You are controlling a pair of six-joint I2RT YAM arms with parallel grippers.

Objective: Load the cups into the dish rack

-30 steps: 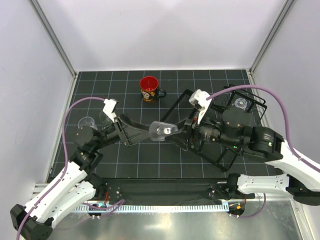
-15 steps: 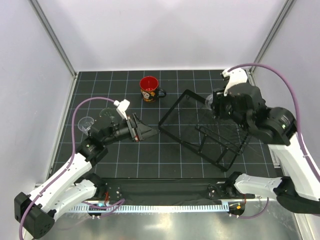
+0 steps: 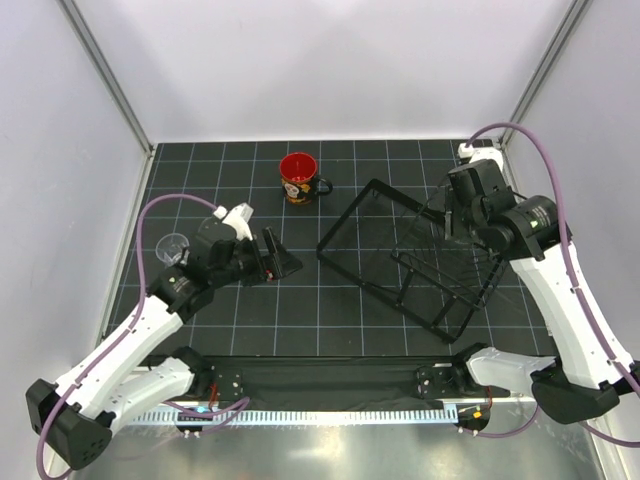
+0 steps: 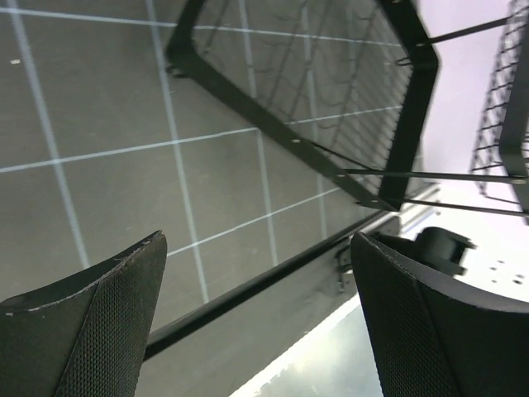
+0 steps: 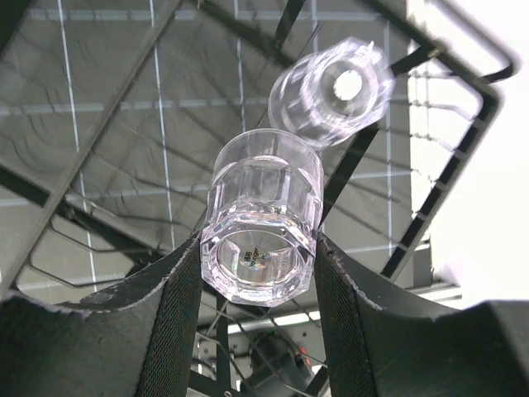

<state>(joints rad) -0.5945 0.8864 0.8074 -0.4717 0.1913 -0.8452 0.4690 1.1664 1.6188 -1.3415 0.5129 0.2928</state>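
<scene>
Overhead, gripped tumbler (image 5: 259, 223) barely discernible.

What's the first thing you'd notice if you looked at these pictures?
The mug, bright red inside, pops out at the back middle of the dark table. Next comes the big black wire dish rack on the right. The right tool holds a clear cup over it, with another clear cup just past it.

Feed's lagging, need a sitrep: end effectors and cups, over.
Left end effector open, empty. Right end effector shut on cup over rack. Second cup in rack. Nothing blocking.
</scene>
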